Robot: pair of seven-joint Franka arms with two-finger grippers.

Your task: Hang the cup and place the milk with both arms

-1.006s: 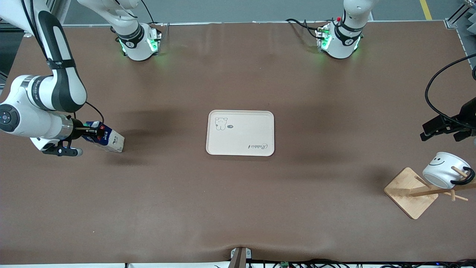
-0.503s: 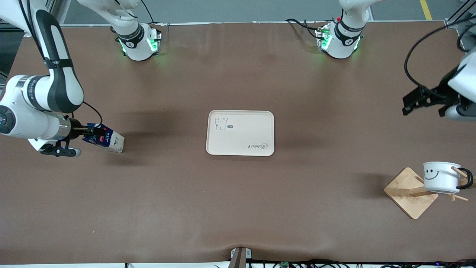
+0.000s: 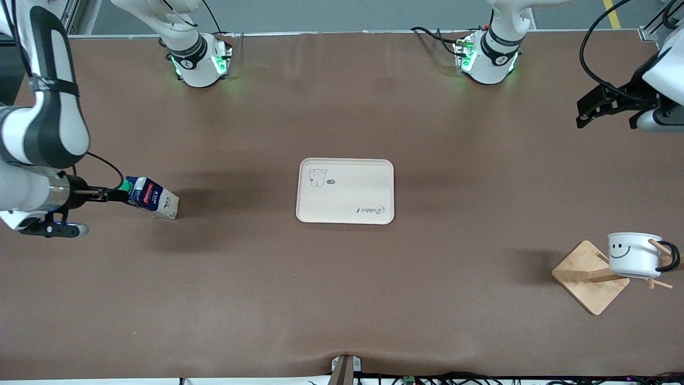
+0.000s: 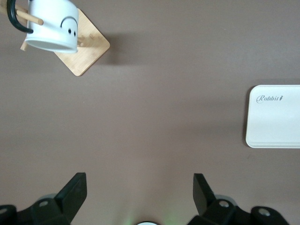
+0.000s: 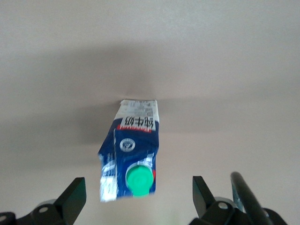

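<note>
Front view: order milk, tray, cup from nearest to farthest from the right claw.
1. Milk: right beside the right claw, at the right arm's table end.
2. Tray: mid-table.
3. Cup: on the wooden rack, at the left arm's end.

Tray mid-table, carton and rack at either end

The tray [image 3: 345,191] lay mid-desk; the milk [image 3: 152,198] stood toward the right arm's edge; the cup [image 3: 635,254] hung on the rack [image 3: 590,276] near the left arm's front corner.

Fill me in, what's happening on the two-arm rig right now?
The cup hangs by its handle on the wooden rack at the left arm's end of the table. The left gripper is open and empty, up over bare table. The milk stands on the table at the right arm's end, not on the tray at the table's centre. The right gripper is open beside the milk.
</note>
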